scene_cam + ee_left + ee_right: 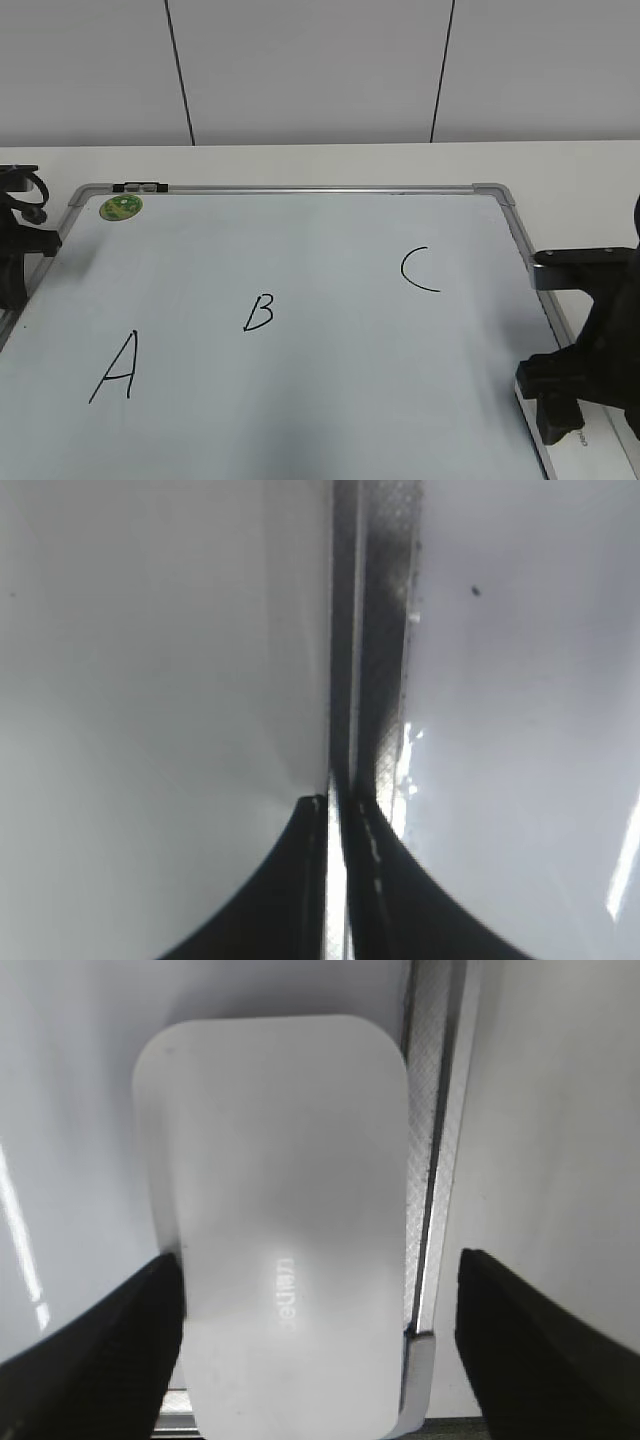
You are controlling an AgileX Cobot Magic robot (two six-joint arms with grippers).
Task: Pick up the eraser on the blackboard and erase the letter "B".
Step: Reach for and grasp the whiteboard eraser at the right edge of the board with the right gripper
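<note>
Right gripper: the black two-fingered right gripper (315, 1345) stood spread wide over the eraser; in the right wrist view its left finger (110, 1345) lay at or against the eraser's edge, and its other finger (540, 1340) stood well apart, beyond the frame rail. Nothing was clamped.
Right gripper, exterior view: the right gripper (560, 405) hung over the board's near right edge, at the right of the picture.
Eraser: the white oblong plastic eraser (285, 1220) with rounded corners lay flat on the board, faint grey lettering uppermost, its long side just beside the silver rail, near a corner of the frame. In the exterior view it was partly hidden by the arm.
Left gripper: the black left gripper (335, 830) showed its two fingers drawn close together, only a thin bright slit between them; nothing sat between them. It hovered over the frame rail at the board's left edge.
Left gripper, exterior view: only part of the left arm was visible at the left border; the fingers could not be made out.
Blackboard: the large pale white-blue blackboard (330, 240) with silver-grey metal frame lay flat on the white table (560, 165).
Letter "B": the small, slanted, thin-stroked black marker letter "B" (259, 312) sat left of the board's middle, well apart from both grippers.
Other marks: a larger black letter "A" (116, 368) lay to the near left, a black letter "C" (417, 270) to the right.
Sticker: a round green sticker (121, 207) sat at the far left corner.
</note>
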